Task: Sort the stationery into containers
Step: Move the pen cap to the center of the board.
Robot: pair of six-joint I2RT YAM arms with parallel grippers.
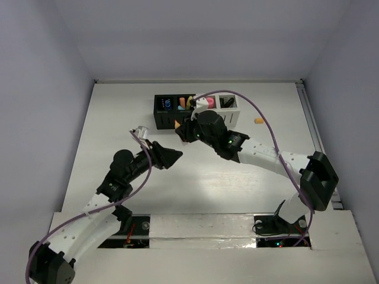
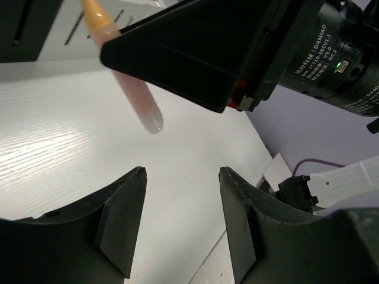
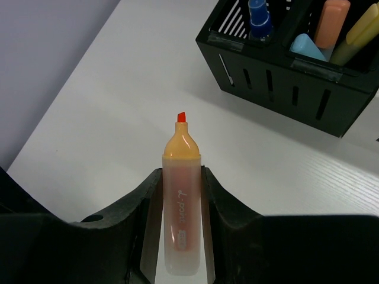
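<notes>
My right gripper (image 3: 180,173) is shut on an uncapped orange highlighter (image 3: 180,201), its tip pointing away from the wrist. In the top view it (image 1: 185,131) hangs just in front of the containers (image 1: 166,122), a row of two black and two white holders. The black holders (image 3: 278,89) hold a blue pen (image 3: 259,16), a blue piece (image 3: 308,47), an orange stick (image 3: 331,21) and a yellow one (image 3: 358,32). My left gripper (image 1: 175,157) stands open and empty over bare table (image 2: 180,174), just below the held highlighter (image 2: 127,83).
A small orange piece (image 1: 259,120) lies on the table right of the white holders. The right arm's purple cable (image 1: 260,115) arcs over that side. Grey walls enclose the white table (image 1: 118,136) at left, right and back.
</notes>
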